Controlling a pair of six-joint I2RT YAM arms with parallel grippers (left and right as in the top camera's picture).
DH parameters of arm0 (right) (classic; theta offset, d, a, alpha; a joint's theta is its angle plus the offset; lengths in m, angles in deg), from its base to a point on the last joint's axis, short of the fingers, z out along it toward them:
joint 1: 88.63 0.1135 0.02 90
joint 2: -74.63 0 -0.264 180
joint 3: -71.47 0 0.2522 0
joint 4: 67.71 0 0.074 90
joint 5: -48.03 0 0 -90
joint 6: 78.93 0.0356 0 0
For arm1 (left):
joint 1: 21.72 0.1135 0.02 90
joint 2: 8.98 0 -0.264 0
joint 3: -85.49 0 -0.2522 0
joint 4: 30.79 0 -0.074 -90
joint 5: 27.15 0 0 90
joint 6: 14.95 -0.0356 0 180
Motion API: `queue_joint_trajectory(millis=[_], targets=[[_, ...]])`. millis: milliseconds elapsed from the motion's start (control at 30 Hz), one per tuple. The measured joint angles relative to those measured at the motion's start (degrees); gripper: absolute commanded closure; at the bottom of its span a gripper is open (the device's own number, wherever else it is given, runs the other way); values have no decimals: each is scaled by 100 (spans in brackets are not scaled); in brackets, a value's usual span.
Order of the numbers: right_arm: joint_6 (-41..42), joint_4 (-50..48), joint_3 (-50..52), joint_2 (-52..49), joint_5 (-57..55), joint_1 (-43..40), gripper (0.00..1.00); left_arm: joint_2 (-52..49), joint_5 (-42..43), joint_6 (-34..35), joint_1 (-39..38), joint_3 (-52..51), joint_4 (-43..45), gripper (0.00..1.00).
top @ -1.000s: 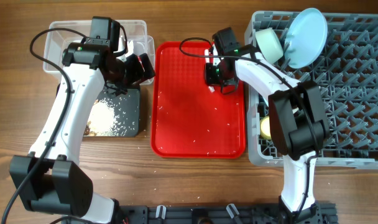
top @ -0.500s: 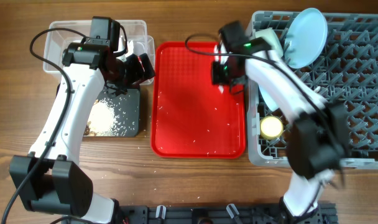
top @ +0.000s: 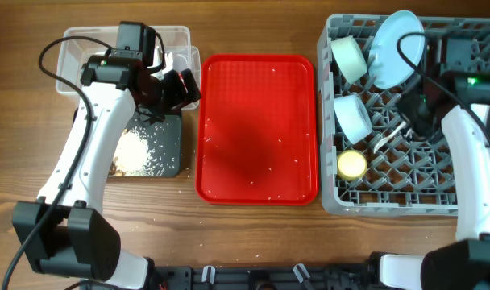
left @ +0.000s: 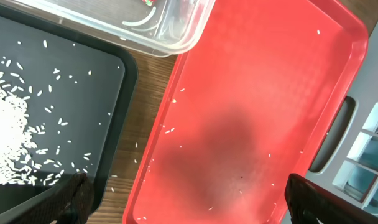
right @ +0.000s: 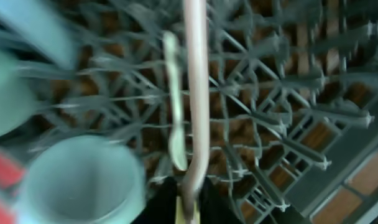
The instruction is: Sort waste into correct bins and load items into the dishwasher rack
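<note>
Overhead, the right gripper [top: 414, 113] hangs over the dishwasher rack [top: 390, 185] at the right of the frame, pinching a white cutlery piece [right: 195, 93]. The left gripper [top: 183, 89], fingers spread wide, sits upper left by the clear tub [top: 76, 48].

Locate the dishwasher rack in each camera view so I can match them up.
Overhead: dishwasher rack fills the right side.
Left wrist: its grey wall with handle slot, at the right edge.
Right wrist: its peg grid fills the blurred frame.
Shared landmark: red tray, beside the rack's left wall in overhead and left wrist.
</note>
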Motion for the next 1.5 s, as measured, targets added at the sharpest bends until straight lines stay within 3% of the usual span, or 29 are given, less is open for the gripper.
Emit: queue_joint_trajectory(millis=[200, 267, 333, 367, 400, 500, 567, 800, 900, 1000, 1167, 1367, 1500], targets=[[33, -216, 501, 2, 251, -79, 64, 0, 0, 0, 0, 0, 0, 0], [-227, -181, 393, 35, 516, -79, 55, 0, 0, 0, 0, 0, 0, 0], [-682, -162, 181, 247, 931, -79, 39, 0, 0, 0, 0, 0, 0, 0], [-1045, -144, -33, 531, 1281, -63, 10, 0, 0, 0, 0, 0, 0, 0], [-1377, -114, -216, 793, 1550, -37, 0, 0, 0, 0, 0, 0, 0, 0], [-2083, 177, -780, 1923, 2339, 155, 0, 0, 0, 0, 0, 0, 0, 0], [-2098, 260, -925, 2994, 2645, 188, 0, 0, 0, 0, 0, 0, -4, 0], [-2575, 435, -870, 4033, 2433, 192, 0, 0, 0, 0, 0, 0, 0, 0], [-2973, -170, -446, 4459, 2190, 192, 0, 0, 0, 0, 0, 0, -2, 0], [-3254, -1838, 953, 5180, 2022, 192, 0, 0, 0, 0, 0, 0, 0, 0], [-3421, -4597, 4192, 6793, 2400, 192, 0, 0, 2, 0, 0, 0, -4, 0], [-3445, -5783, 6356, 7952, 2573, 474, 0, 0, -2, 0, 0, 0, -7, 0], [-3464, -6207, 7058, 8382, 2500, 616, 0, 0, 0, 0, 0, 0, 0, 0]])
